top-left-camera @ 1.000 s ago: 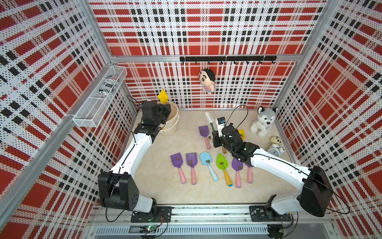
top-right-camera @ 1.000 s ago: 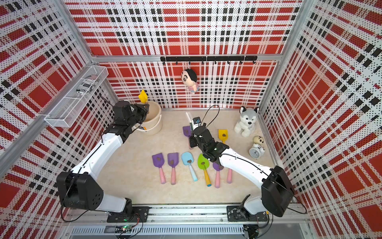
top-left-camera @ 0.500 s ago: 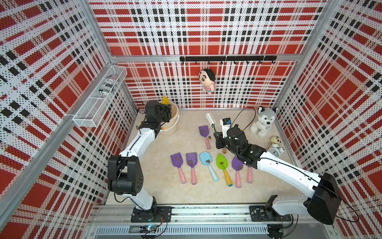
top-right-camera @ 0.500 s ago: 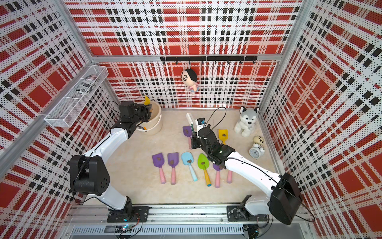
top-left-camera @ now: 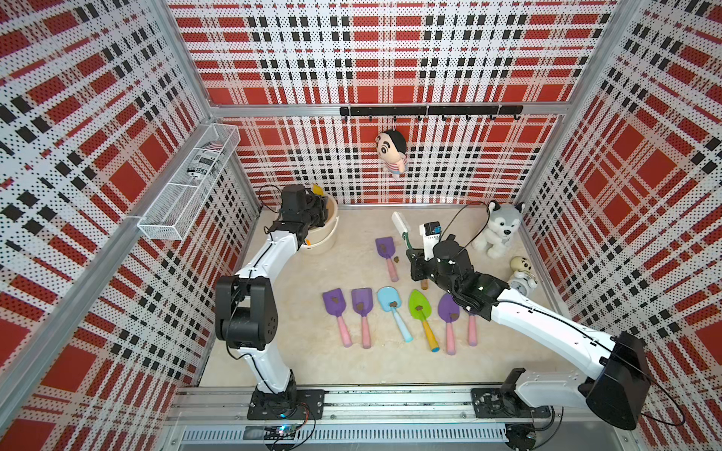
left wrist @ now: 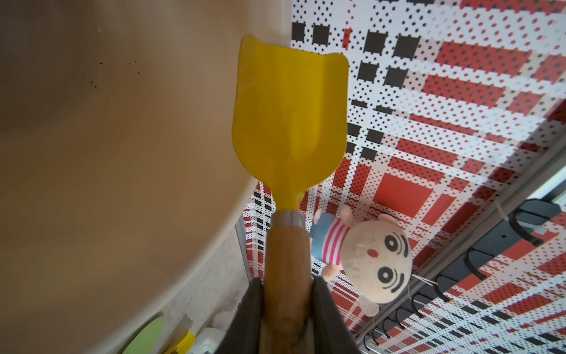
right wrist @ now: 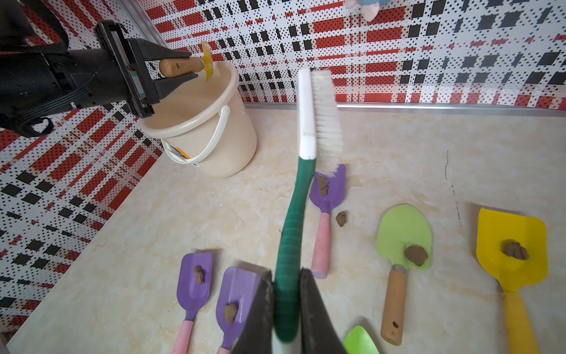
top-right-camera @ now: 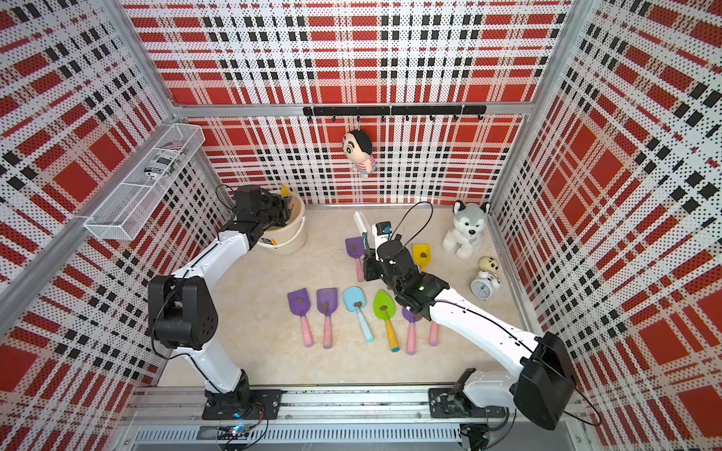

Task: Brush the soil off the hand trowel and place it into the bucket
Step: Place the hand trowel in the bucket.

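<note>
My left gripper (left wrist: 286, 294) is shut on the wooden handle of a yellow hand trowel (left wrist: 291, 116), whose blade shows no soil. In the right wrist view it holds the trowel (right wrist: 207, 59) level over the open cream bucket (right wrist: 214, 144), blade near the far rim. In both top views the bucket (top-left-camera: 326, 236) (top-right-camera: 293, 238) stands in the back left corner, partly hidden by the left gripper (top-left-camera: 318, 205). My right gripper (right wrist: 286, 294) (top-left-camera: 414, 257) is shut on the green handle of a white-bristled brush (right wrist: 306, 122), above a purple trowel (right wrist: 329, 190). One soil (right wrist: 341, 218) lump lies loose beside it.
Several trowels with soil lumps lie in a row mid-table (top-left-camera: 390, 304), and a yellow one (top-right-camera: 422, 254) lies further right. A husky plush (top-left-camera: 500, 230) and a small alarm clock (top-left-camera: 521, 273) stand at the back right. A doll (top-left-camera: 392, 154) hangs on the back wall; a wire basket (top-left-camera: 187, 183) is on the left wall.
The left arm has tipped the yellow trowel from upright above the bucket down to level over its opening. The right arm has drawn slightly right and back with the brush.
</note>
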{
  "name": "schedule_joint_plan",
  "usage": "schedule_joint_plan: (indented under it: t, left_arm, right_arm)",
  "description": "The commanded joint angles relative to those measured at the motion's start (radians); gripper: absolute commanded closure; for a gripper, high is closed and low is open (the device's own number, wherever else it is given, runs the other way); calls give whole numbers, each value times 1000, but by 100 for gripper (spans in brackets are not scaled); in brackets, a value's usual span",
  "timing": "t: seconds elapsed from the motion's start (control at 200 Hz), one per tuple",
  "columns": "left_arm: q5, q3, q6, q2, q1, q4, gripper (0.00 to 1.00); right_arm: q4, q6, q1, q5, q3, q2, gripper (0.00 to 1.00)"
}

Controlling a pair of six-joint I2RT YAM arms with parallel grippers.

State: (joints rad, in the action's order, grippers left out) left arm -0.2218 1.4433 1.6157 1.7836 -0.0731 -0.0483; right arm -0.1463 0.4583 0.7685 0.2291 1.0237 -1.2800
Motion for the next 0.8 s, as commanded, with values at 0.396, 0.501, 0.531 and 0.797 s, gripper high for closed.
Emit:
schedule_joint_plan:
  t: [0.396,0.501,0.531,0.797]
  left_arm:
    - [32,-5,-20,45,16,-25,61]
    - [42,12,-43,44,16,-29,58]
    - [46,22,-54,45,16,-33,55]
    - [133,97,-220,-4,6,-86,31]
  right_arm:
    - [-6,8,2,22,-16,51,100]
    - [-3,16,2,19,-19,50,100]
    - [-3,19,2,18,-19,49,100]
    - [1,21,2,16,-17,53,100]
